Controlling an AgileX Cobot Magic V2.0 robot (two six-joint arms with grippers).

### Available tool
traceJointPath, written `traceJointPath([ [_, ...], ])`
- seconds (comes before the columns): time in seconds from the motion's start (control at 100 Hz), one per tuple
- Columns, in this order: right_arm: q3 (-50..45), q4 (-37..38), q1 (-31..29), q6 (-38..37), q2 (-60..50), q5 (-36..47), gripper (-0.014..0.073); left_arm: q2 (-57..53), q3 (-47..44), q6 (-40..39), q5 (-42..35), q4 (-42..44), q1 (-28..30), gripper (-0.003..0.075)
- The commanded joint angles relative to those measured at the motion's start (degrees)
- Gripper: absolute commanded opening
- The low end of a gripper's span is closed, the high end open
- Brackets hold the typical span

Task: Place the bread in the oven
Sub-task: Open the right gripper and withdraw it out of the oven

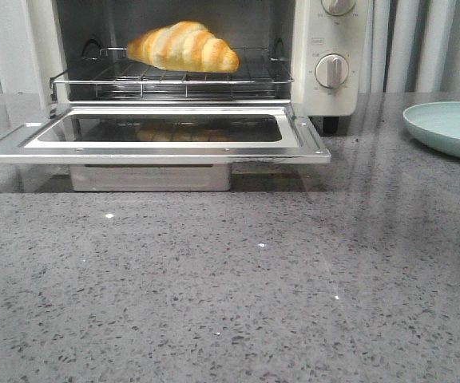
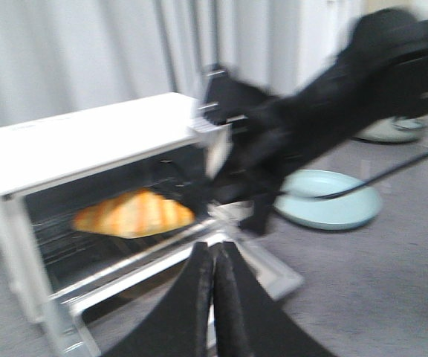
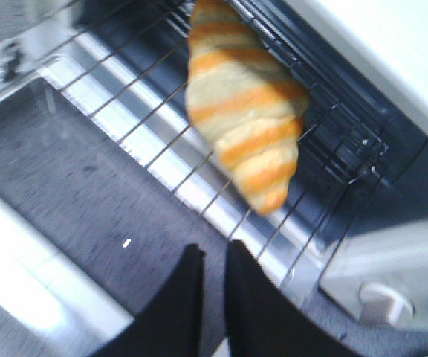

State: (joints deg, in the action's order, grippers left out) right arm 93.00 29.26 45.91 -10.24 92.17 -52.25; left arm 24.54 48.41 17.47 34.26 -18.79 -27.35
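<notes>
The bread (image 1: 184,46), a golden-orange roll with cream stripes, lies on the wire rack (image 1: 170,80) inside the cream-white oven (image 1: 334,56). The oven's glass door (image 1: 158,132) is folded down flat. The bread also shows in the left wrist view (image 2: 134,214) and the right wrist view (image 3: 244,119). My right gripper (image 3: 212,253) hangs over the open door just in front of the rack, with its fingers almost together and nothing between them. My left gripper (image 2: 214,249) is shut and empty, back from the oven's front. Neither gripper shows in the front view.
A pale teal plate (image 1: 450,128) lies on the grey speckled counter (image 1: 230,279) to the right of the oven; it also shows in the left wrist view (image 2: 329,199). My black right arm (image 2: 333,111) reaches across above the door. Grey curtains hang behind.
</notes>
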Motion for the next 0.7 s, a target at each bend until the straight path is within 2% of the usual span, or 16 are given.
traceJointPath([
  [0.0, -5.4, 1.8, 1.4, -2.0, -10.6, 3.1, -0.0063, -3.7, -2.8, -5.2, -7.0, 6.5, 0.1, -0.0022],
  [0.15, -22.2, 1.5, 1.8, -4.1, -28.7, 9.6, -0.0052, -11.5, -12.8, -7.5, -13.7, 15.8, 0.1, -0.0022],
  [0.28, -35.5, 1.5, 1.8, -4.1, -45.1, 14.4, -0.0053, -15.9, -20.4, -7.5, -18.8, 17.3, 0.1, -0.0022],
  [0.41, -45.8, 1.6, 1.8, -4.6, -61.9, 15.3, -0.0052, -16.8, -24.7, -7.5, -20.6, 17.2, 0.1, -0.0022],
  [0.52, -51.3, 8.1, 1.0, -14.5, -72.5, 11.6, -0.0052, -16.8, -25.5, -7.5, -20.9, 15.6, 0.1, -0.0022],
  [0.6, -53.1, 11.5, 1.0, -15.2, -77.3, 7.7, -0.0052, -16.8, -25.6, -7.5, -21.1, 14.9, 0.1, -0.0022],
  [0.69, -53.8, 13.0, 1.0, -15.2, -80.6, 8.5, -0.0052, -16.8, -25.6, -7.5, -21.1, 14.9, 0.1, -0.0022],
])
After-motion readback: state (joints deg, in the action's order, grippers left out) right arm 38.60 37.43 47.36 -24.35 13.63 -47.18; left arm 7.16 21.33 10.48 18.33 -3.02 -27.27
